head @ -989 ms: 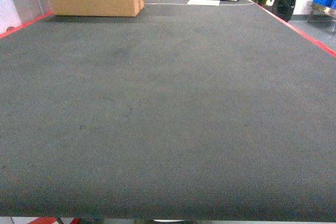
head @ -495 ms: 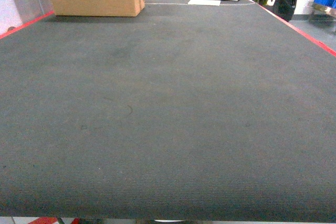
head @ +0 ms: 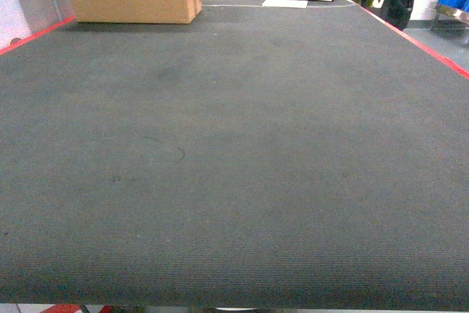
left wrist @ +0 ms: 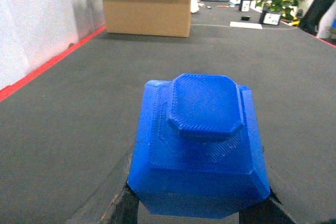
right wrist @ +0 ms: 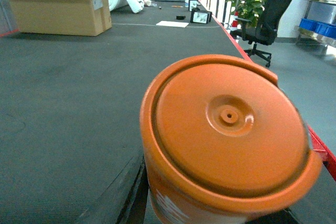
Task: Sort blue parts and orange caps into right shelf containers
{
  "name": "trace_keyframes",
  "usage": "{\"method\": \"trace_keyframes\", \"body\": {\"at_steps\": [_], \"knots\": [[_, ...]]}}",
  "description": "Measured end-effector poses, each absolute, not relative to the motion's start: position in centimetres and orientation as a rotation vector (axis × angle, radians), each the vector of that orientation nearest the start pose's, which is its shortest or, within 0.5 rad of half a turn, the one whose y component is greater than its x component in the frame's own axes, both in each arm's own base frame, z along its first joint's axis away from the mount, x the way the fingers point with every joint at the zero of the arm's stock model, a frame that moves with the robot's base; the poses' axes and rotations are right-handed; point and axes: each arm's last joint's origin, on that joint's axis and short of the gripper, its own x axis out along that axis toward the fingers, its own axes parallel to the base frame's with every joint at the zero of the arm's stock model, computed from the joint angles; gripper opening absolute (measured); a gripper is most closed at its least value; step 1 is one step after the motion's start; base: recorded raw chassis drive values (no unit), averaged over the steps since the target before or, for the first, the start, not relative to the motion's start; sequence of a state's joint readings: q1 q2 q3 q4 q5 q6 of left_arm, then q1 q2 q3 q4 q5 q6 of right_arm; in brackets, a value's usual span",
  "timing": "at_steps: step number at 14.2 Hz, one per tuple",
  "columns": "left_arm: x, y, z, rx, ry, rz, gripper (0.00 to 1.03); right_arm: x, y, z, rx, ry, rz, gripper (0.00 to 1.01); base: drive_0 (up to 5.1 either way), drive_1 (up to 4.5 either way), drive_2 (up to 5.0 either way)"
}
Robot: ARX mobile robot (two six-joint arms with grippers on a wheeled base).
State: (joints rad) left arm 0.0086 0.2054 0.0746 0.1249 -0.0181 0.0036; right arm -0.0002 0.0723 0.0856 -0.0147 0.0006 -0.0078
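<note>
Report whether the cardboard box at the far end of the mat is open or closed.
Open. The cardboard box has its top flaps folded outward in both wrist views. Its contents cannot be seen.

Left gripper [left wrist: 197,214]: my dark jaws sit at the bottom edge of the wrist view, clamped on a blue part [left wrist: 199,145].
Right gripper [right wrist: 210,219]: my jaws grip an orange cap [right wrist: 228,142].
Head view: neither arm shows.
</note>
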Motion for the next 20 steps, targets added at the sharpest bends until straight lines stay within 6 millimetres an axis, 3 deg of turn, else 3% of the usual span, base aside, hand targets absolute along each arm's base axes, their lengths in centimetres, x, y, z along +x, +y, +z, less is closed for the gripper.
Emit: {"method": "trace_keyframes", "body": {"at_steps": [6, 20], "knots": [[9.7, 0.0, 16.7, 0.003, 0.001, -0.001, 0.43, 9.7, 0.0, 16.7, -0.006, 0.001, 0.0, 0.44, 0.0, 0.0, 0.0], [9.7, 0.0, 16.7, 0.003, 0.002, -0.002, 0.43, 9.7, 0.0, 16.7, -0.004, -0.002, 0.0, 0.44, 0.0, 0.0, 0.0]]}}
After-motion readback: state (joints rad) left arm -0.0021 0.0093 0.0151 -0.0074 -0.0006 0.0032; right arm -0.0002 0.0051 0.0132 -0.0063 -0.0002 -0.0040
